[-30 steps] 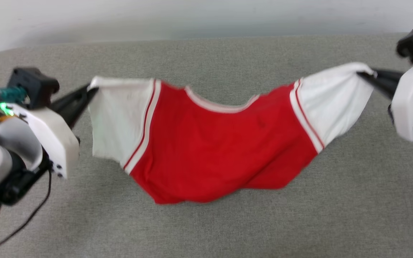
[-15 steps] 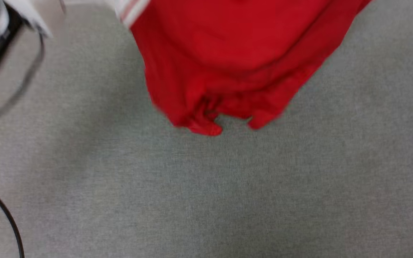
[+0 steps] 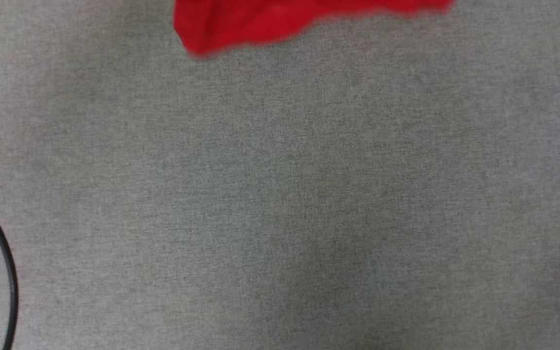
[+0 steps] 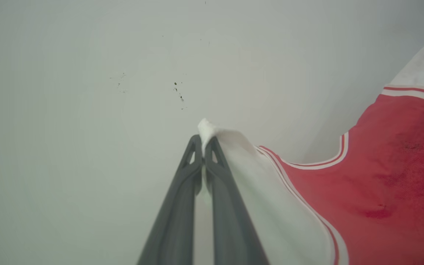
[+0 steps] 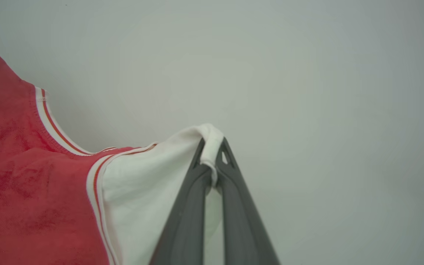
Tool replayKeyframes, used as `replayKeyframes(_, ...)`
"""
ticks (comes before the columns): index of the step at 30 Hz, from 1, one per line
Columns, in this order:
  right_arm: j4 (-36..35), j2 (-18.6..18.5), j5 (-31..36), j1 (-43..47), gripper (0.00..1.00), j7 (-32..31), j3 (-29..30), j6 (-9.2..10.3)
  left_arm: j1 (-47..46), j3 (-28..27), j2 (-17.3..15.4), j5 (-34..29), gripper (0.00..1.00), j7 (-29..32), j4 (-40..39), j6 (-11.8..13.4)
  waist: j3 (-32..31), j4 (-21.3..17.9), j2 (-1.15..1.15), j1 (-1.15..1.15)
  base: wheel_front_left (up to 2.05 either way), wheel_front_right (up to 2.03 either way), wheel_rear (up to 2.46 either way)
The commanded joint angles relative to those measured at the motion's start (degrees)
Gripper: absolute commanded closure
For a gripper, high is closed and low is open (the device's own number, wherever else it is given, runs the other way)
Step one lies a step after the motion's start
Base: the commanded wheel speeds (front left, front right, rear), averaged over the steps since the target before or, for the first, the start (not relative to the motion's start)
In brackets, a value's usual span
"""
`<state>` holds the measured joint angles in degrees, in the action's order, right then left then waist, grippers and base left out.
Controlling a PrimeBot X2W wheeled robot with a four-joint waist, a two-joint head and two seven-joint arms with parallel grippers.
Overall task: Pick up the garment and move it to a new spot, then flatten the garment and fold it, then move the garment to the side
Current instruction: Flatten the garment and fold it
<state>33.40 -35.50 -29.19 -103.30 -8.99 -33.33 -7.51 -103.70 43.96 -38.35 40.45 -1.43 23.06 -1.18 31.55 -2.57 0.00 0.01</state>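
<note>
Most of the shirt [image 3: 270, 22] is cut off by the top edge of the head view, leaving a blurred red hem at the upper middle of the frame above the grey surface [image 3: 280, 204]; we cannot tell whether that hem touches the surface or hangs clear of it; a dark cable [image 3: 4, 253] curves in at the lower left and is cut off by the left edge. In the left wrist view the left gripper [image 4: 203, 147] is clamped on the tip of a white sleeve [image 4: 241, 173], a small tuft of cloth poking out past the fingertips at frame centre; the sleeve falls away to the lower right, past the striped trim into the red body, which runs off the right and bottom edges; darker patches on the red are too soft for us to read. In the right wrist view the right gripper [image 5: 212, 154] is pinched tight on the other sleeve [image 5: 149, 191], white cloth wrapped over its tips; the shirt spreads to the lower left and is cut off there, a plain pale wall [image 5: 307, 92] behind.
</note>
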Motion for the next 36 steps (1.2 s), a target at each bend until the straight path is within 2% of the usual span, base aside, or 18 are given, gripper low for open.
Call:
replayKeyframes(1,0.4,0.61,0.4,-1.36,1.0,0.69,0.23,0.04,-1.4,-0.32,0.21,-0.15,1.0,-0.2,0.6,-0.51,0.39,-0.01,0.0,-0.01,0.0,0.0,0.0)
replayKeyframes(9,6.62,4.01,3.52,-9.56,1.0,2.86,-1.55,0.04,-8.99,-1.4,3.09,-0.13,1.0,-3.19,8.83,-2.82,1.6,0.96,0.0,-0.01,0.0,0.0,0.0)
replayKeyframes(16,10.71,5.39,2.4,-7.51,1.0,6.66,-5.82,0.04,-5.96,0.09,3.79,0.52,1.0,-6.01,13.95,-4.5,2.34,1.13,0.0,-0.01,0.0,0.0,0.0)
replayKeyframes(21,13.12,7.25,0.47,-1.31,1.0,10.49,-9.86,0.04,0.77,1.73,3.38,1.65,1.0,-9.11,16.21,-5.27,0.91,0.45,0.0,-0.01,0.0,0.0,0.0)
replayKeyframes(27,14.35,9.25,-2.72,10.18,1.0,15.31,-15.73,0.04,13.71,3.31,1.89,3.58,1.0,-12.02,16.29,-5.53,-2.87,-0.27,0.0,-0.01,0.0,0.0,0.0)
replayKeyframes(36,13.33,8.8,-9.12,29.17,1.0,19.51,-23.39,0.05,38.94,3.74,1.6,7.47,1.0,-13.67,10.69,-1.23,-11.58,0.43,0.0,-0.01,0.0,0.0,0.0)
